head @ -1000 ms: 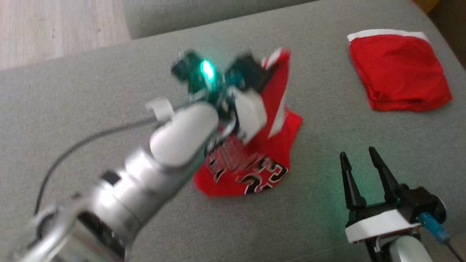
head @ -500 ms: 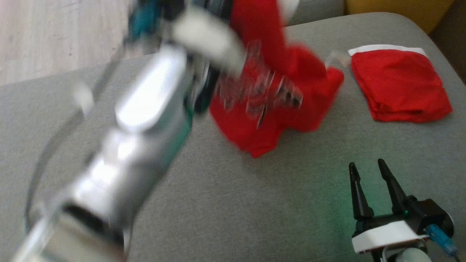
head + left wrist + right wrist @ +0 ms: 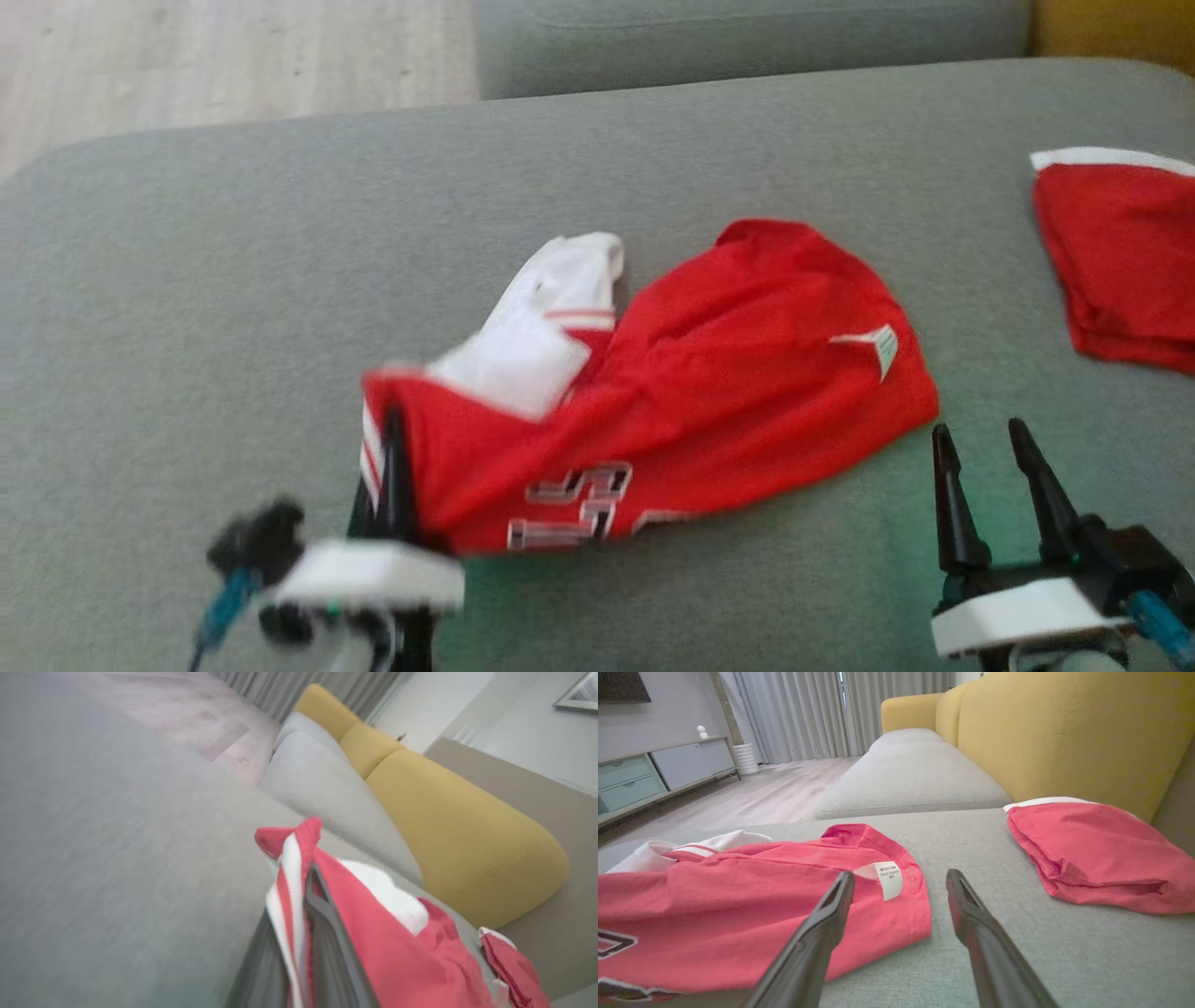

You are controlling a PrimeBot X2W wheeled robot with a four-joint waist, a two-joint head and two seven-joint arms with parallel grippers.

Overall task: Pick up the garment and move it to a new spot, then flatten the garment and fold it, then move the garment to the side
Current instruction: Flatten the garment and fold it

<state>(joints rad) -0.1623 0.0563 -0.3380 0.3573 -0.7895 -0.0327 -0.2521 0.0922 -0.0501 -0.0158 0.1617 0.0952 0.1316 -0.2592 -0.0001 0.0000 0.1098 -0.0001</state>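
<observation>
The red garment (image 3: pixel 709 373) lies rumpled across the middle of the grey sofa cushion (image 3: pixel 205 280). Its long axis runs from near-left to far-right in the head view, with a white panel (image 3: pixel 537 327) bunched over the left half and the care tag (image 3: pixel 873 347) out at the right end. The left claw (image 3: pixel 390 439) is closed on the striped edge at the garment's left end, so that end is in hand. The right claw (image 3: pixel 979 431) stands with fingers spread, holding nothing, just beside the right-hand hem; the tagged corner lies ahead of it and slightly to its left. For flattening, I judge that free right end is the one to take, and the right arm is plainly nearer. A folded red cloth (image 3: pixel 1120 261) sits well apart to the right.
</observation>
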